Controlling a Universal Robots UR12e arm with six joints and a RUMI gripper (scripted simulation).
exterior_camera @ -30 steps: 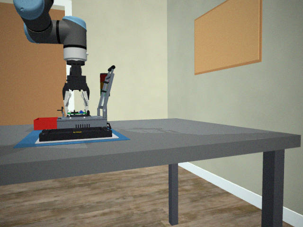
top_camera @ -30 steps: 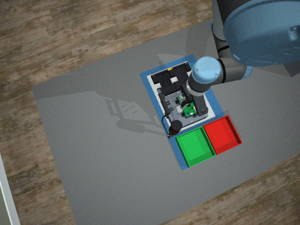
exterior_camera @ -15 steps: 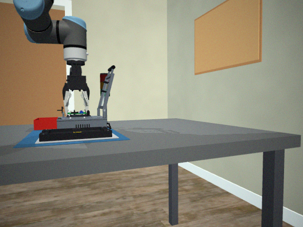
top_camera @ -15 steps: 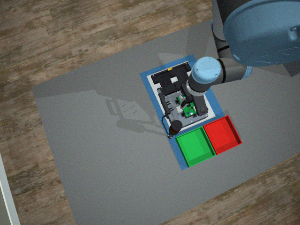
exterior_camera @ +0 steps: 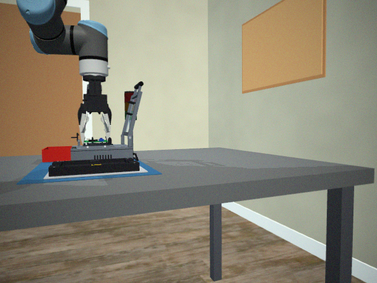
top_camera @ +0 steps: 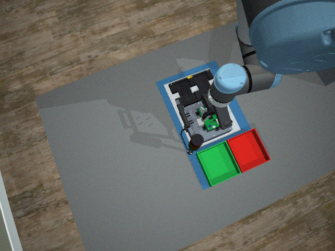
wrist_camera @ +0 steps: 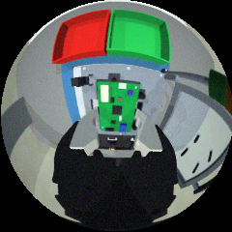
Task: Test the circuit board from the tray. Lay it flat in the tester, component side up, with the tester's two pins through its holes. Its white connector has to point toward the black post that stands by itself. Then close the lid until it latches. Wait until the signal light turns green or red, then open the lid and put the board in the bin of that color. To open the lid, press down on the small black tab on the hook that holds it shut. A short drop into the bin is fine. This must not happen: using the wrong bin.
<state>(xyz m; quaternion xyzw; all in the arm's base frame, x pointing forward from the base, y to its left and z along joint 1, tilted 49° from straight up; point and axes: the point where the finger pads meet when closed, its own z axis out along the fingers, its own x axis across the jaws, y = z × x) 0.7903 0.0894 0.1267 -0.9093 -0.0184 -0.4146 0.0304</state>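
Note:
The green circuit board [wrist_camera: 116, 106] is component side up, with its white connector [wrist_camera: 122, 86] at the end toward the bins. My gripper [exterior_camera: 94, 140] is shut on the board and holds it level just above the grey tester [exterior_camera: 102, 151]. In the top view the board [top_camera: 210, 123] sits over the tester bed [top_camera: 201, 121] under my wrist. The tester lid [exterior_camera: 131, 112] stands open, nearly upright. The signal light [top_camera: 196, 141] stands at the tester's corner near the green bin; I cannot tell its color.
The green bin [top_camera: 218, 163] and the red bin [top_camera: 248, 149] stand side by side past the tester on the blue mat. The black tray [top_camera: 190, 87] lies at the tester's other end. The open lid [wrist_camera: 198, 130] is to the right of the board.

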